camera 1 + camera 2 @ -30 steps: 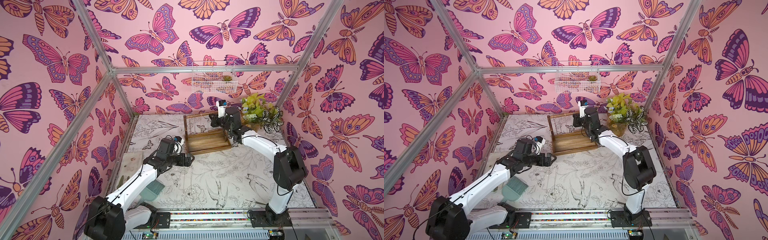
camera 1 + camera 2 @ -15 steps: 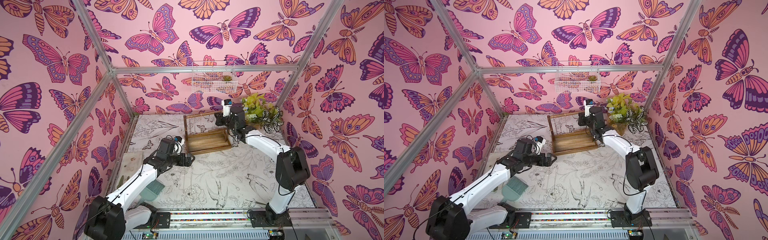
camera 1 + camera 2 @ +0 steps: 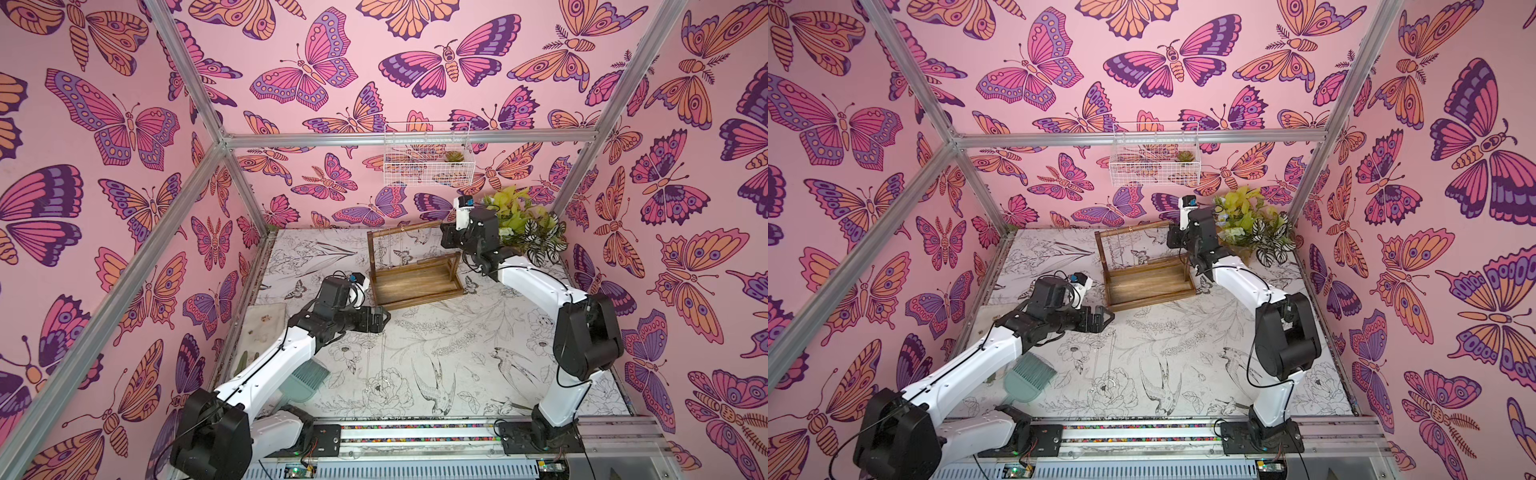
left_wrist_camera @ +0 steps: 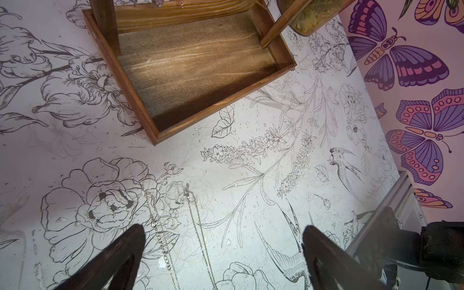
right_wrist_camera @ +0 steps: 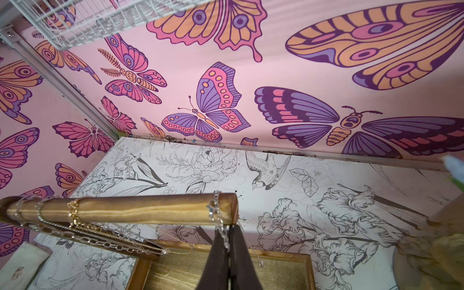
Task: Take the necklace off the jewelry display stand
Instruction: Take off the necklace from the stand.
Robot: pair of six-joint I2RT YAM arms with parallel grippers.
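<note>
The jewelry display stand (image 3: 415,282) (image 3: 1148,284) of dark brown wood sits at the back of the table. In the right wrist view a silver necklace (image 5: 216,208) loops over the free end of its crossbar (image 5: 138,209). My right gripper (image 5: 227,229) (image 3: 444,232) is just under that end, shut on the chain. Several more gold and silver chains (image 5: 72,212) hang near the bar's other end. My left gripper (image 4: 223,233) (image 3: 385,318) hovers open in front of the stand's tray (image 4: 195,70), holding nothing.
Two silver chains (image 4: 160,236) lie on the table under the left gripper. A white wire basket (image 3: 428,164) hangs on the back wall and a potted plant (image 3: 528,224) stands behind the right arm. A teal brush (image 3: 305,378) lies under the left arm.
My right gripper has moved right along the crossbar to its free end, staying shut on the silver chain. The left arm has not moved.
</note>
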